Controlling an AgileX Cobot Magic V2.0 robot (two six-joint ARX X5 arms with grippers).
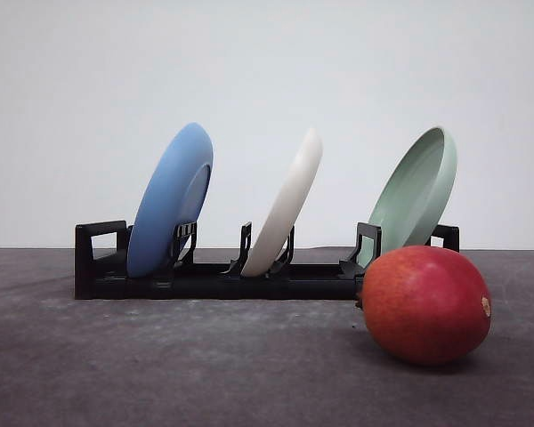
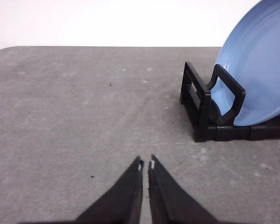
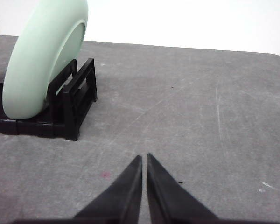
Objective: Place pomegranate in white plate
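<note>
Pomegranate (image 1: 426, 305): one, round, smooth red skin with an orange-yellow blush, small tan stub on its right side in the front view. It lies on the bench (image 1: 160, 365), in front of the right end of the rack and nearer the camera than any plate. It overlaps the rack's end in that view; whether the two touch cannot be told.

Rack (image 1: 214, 280): black, slotted, set crosswise on the bench, with a raised handle loop at each end. It carries three plates on edge, all tilted toward the right in the front view.

Blue plate (image 1: 170, 200): leftmost slot, seen also in the left wrist view, leaning behind the rack's end loop.

White plate (image 1: 287, 205): middle slot, cream-white, matte, seen nearly edge-on.

Pale green plate (image 1: 416, 194): rightmost slot, just behind the pomegranate; the right wrist view shows it from its back side.

Left tool (image 2: 146, 164): black, tapered fingers drawn together to a thin slit at the tips, nothing between them. It sits above bare bench, with the blue plate's end of the rack nearby.

Right tool (image 3: 144, 158): black, fingers likewise closed to a narrow seam, holding nothing, above bare bench, apart from the green plate's end of the rack.
</note>
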